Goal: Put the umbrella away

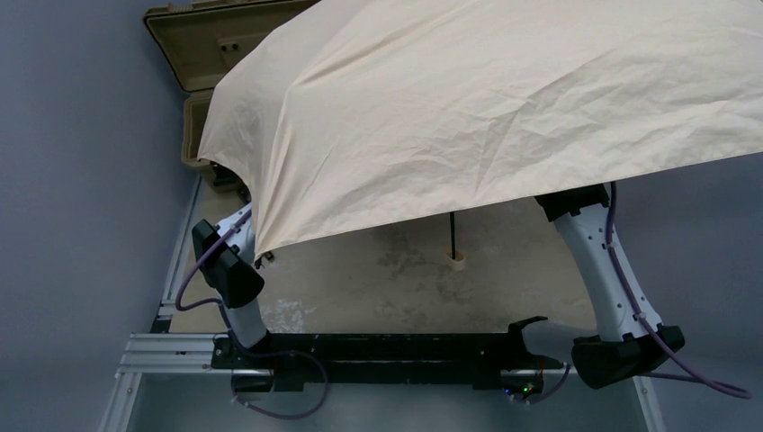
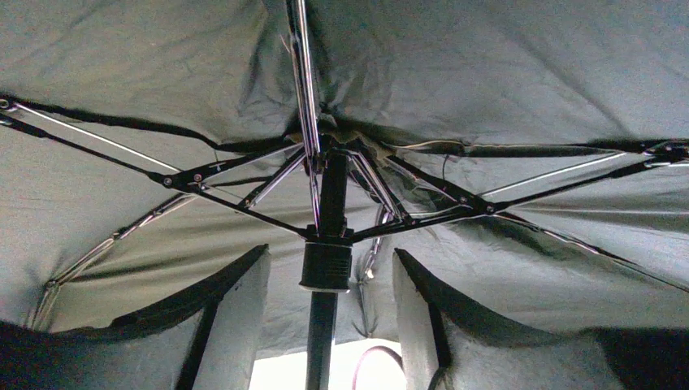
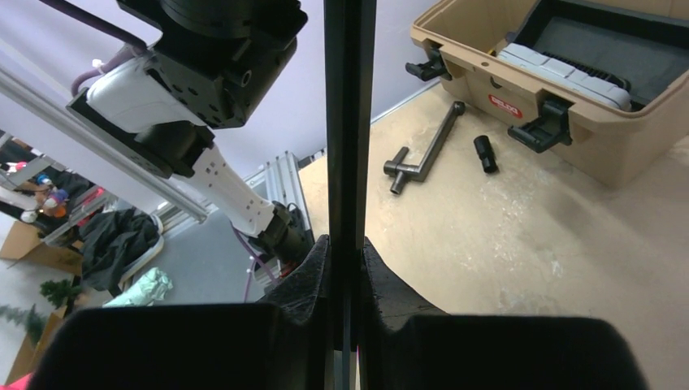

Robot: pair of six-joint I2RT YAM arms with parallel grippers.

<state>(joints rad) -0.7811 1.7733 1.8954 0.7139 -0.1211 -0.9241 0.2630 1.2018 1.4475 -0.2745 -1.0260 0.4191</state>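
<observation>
One beige fabric umbrella (image 1: 486, 99) stands fully open over your workspace. Its wide canopy spreads across most of the top view and hides both wrists. Beneath it the thin dark shaft (image 1: 453, 229) drops straight down to a pale wooden handle (image 1: 456, 262), which sits low against the mottled beige table (image 1: 378, 297).

Your right pincer (image 3: 345, 252) is clenched on that shaft, with both black fingers pressed flat against its sides.

Your left pincer (image 2: 329, 253) is released. It points up under the canopy, with one finger (image 2: 231, 313) on either side of the shaft just below the black runner block (image 2: 327, 266). A gap shows on each side, so it touches nothing. Above the runner, the thin metal ribs (image 2: 236, 166) fan outward against the shaded fabric.

Your white left arm (image 1: 229, 261) reaches in under the canopy's near-left edge, and your right arm (image 1: 603, 270) goes in under the near-right edge.

Further out, an open tan hard case (image 3: 569, 122) sits at the far-left corner of the table with its lid raised. Beside it on the table lie a grey metal crank-shaped bar (image 3: 422, 158) and a short black cylinder (image 3: 485, 153). The two lie near each other but do not touch.
</observation>
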